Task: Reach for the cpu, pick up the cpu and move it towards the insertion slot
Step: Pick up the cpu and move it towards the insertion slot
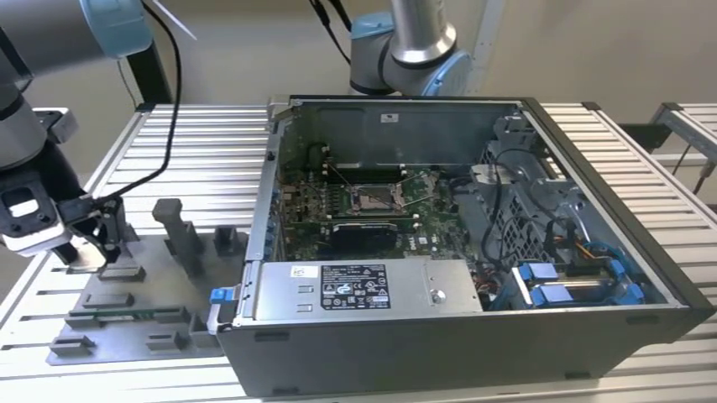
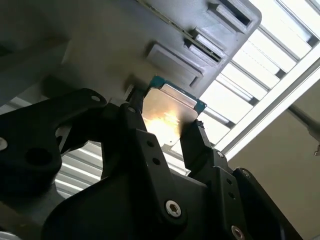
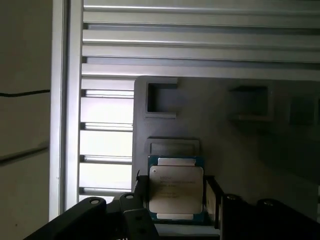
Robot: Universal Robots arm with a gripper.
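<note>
The claw [image 3: 175, 199] is seen clenched on the cpu [image 3: 176, 192], with its black fingers [image 3: 141, 196] set against two opposite edges of the chip in both wrist views. The silvery top face of the cpu is turned towards the first wrist view, and a teal rim is shown around it. The chip is held just beside a shallow pocket of the grey tray [image 1: 157, 290]. It appears to be raised slightly off the tray, though this cannot be made out with certainty.

In the exterior view, the arm is placed at the exterior view's left, with the claw low over the tray's left end. The tray is laid on the slatted metal desk [image 1: 201, 151], just beside the open computer case [image 1: 448, 336]. The insertion slot [image 1: 374, 199], with its shiny frame and dark centre, is seen on the green board inside the case, well apart from the claw and the cpu.
</note>
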